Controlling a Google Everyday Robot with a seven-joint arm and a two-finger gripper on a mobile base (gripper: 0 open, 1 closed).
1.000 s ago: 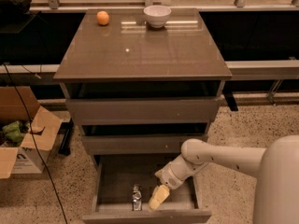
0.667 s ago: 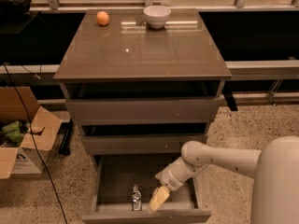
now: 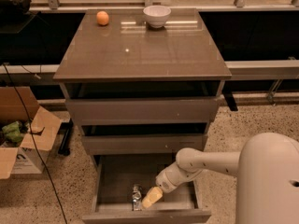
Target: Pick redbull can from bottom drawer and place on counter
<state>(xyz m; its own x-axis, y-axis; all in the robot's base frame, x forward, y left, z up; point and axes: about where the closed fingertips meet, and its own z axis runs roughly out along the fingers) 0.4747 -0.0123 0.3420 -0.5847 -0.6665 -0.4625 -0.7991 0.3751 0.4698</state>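
The redbull can [image 3: 136, 196] is a small silver can lying in the open bottom drawer [image 3: 112, 181], near its front. My gripper [image 3: 150, 198] reaches down into that drawer from the right and sits just right of the can, close to it or touching it. One pale yellow finger [image 3: 153, 197] shows; the other is hidden. The glossy grey-brown counter [image 3: 140, 50] tops the cabinet above.
An orange fruit [image 3: 103, 18] and a white bowl [image 3: 157, 16] sit at the back of the counter. The two upper drawers [image 3: 140, 110] are slightly open. A cardboard box [image 3: 21, 134] and a cable lie on the floor at left. My white arm [image 3: 210, 161] crosses from the right.
The gripper has shifted very slightly toward the can; the can has not moved.
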